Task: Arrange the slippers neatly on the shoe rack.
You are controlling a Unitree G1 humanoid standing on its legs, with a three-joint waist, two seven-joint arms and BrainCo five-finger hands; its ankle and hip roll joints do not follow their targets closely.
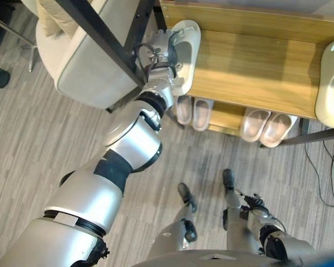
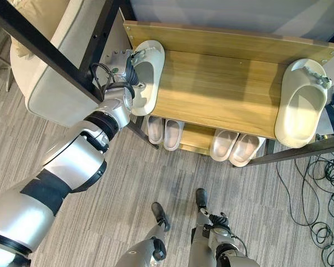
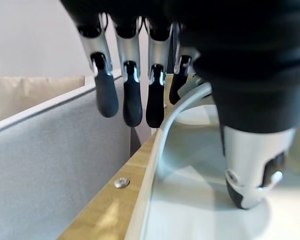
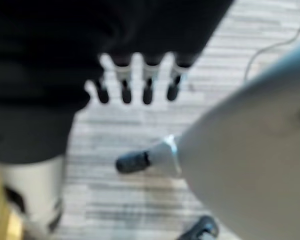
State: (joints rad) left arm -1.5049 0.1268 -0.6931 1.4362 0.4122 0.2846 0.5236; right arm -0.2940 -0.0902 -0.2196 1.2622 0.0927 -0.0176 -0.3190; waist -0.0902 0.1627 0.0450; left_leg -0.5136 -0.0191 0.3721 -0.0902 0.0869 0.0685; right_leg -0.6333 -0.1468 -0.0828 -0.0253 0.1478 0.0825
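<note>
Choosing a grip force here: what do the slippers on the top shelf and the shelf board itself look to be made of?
Slippers: likely soft moulded foam or rubber, matte off-white, smooth and seamless, thick rounded edges. Shelf board: wood or wood-look laminate, light brown with straight grain and a slight sheen; a screw shows near its edge.

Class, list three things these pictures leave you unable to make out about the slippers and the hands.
1. Lower-shelf slippers: eye views, back halves hidden under the top shelf.
2. Right slipper: left eye view, cut off by the picture's edge.
3. Right hand: right wrist view, blurred; whether it grips that slipper is unclear.
</note>
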